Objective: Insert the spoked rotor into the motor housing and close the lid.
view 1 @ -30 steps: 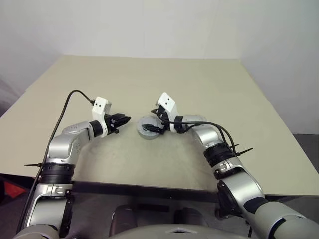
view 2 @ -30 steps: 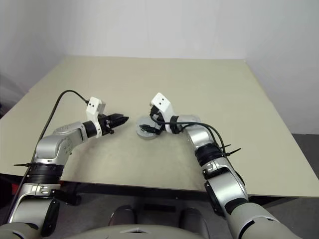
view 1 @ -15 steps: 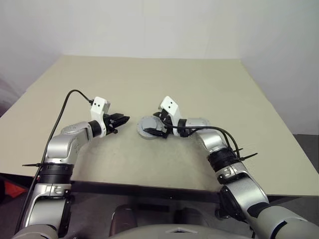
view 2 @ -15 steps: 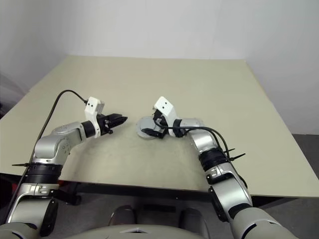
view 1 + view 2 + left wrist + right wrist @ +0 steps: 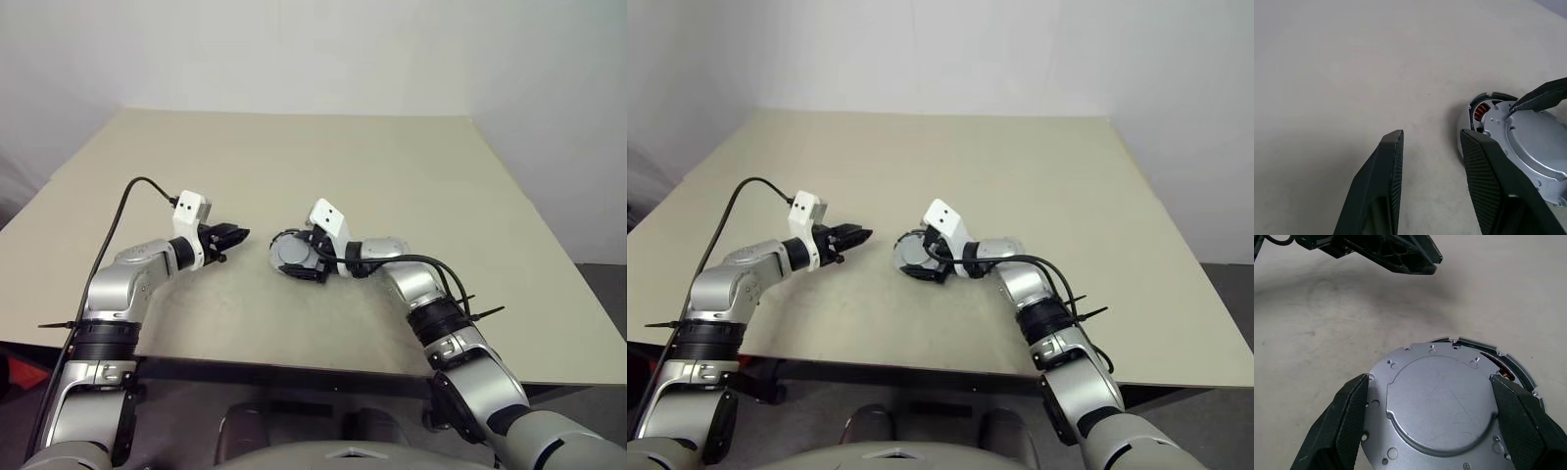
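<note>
lab, bare beige table (image 5: 392, 166), white walls (image 5: 294, 49)

The two eye views look forward and down from the head over the table (image 5: 411, 166), far enough back to take in both arms. The left wrist view looks low along its fingers (image 5: 1386, 161) across the tabletop, close to the lid (image 5: 1528, 142). The right wrist view sits almost on top of that lid. All views share the lid, and the right wrist view also catches the left gripper (image 5: 1400, 254)

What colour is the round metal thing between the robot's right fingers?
The round flat metal disc is plain silver-grey, clearest in the right wrist view.
</note>
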{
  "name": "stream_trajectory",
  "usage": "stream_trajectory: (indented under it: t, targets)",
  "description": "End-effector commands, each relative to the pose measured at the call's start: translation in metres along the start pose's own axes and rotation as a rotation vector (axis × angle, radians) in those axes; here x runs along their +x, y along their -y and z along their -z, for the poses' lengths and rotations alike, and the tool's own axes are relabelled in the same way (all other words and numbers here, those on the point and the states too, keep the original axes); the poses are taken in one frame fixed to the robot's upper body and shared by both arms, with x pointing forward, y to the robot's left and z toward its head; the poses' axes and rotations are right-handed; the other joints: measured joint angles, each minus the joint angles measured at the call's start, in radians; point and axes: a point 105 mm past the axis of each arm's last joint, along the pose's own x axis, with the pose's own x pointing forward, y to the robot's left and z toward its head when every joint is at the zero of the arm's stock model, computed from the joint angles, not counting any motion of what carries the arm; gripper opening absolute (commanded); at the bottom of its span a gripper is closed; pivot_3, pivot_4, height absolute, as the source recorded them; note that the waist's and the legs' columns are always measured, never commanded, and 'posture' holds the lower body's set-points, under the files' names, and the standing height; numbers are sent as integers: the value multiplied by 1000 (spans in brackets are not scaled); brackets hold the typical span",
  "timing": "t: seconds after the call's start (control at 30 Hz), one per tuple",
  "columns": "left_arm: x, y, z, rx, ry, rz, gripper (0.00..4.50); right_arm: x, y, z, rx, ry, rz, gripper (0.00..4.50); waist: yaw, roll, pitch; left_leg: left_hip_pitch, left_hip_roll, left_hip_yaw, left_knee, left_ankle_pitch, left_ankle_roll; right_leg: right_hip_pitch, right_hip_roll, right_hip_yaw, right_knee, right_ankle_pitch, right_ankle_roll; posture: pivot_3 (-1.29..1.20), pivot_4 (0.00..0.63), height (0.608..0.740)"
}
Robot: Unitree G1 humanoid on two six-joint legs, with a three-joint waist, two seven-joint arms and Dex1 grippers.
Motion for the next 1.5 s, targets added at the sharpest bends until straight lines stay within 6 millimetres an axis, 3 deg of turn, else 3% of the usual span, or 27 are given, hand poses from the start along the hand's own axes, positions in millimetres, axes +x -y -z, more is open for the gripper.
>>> stream_trajectory:
  t: [0.03,0.17,0.33,0.5,0.7,0.97,1.5]
  targets:
    - [-5,-2,-15,28,47,-12,1944,3,4,-4,-2,5,17,4042,0,0,0,0,0,0,0,0,0,0,0,0,0,0,0,0,0,740]
    - [-5,-3,-15,30,48,-15,1944,5,9,-4,0,2,42,3105,-1,0,0,1,0,0,0,0,0,0,0,0,0,0,0,0,0,740]
    - [-6,-4,-15,30,47,-19,1944,5,10,-6,-17,14,44,3107,-2,0,0,2,0,0,-1,-1,1,0,0,0,1,0,0,0,0,740]
    - [-7,-5,-14,28,45,-24,1944,3,12,-30,10,130,37,3107,-2,0,0,2,0,0,-1,-1,1,1,0,0,1,0,0,0,0,740]
    - [-7,-6,-14,29,45,-25,1944,2,8,-41,20,190,7,3107,-3,0,0,0,0,0,-1,-1,2,-1,0,0,-2,0,0,0,0,740]
    - [-6,-7,-15,31,49,-27,1944,11,21,-17,9,62,95,3107,-5,0,0,-2,0,0,-2,-1,1,-2,0,0,-3,0,0,0,0,740]
    - [-7,-5,-13,30,49,-29,1944,15,26,2,15,-14,128,3107,-21,0,0,-1,0,0,-1,-2,3,0,0,0,-2,0,0,0,0,740]
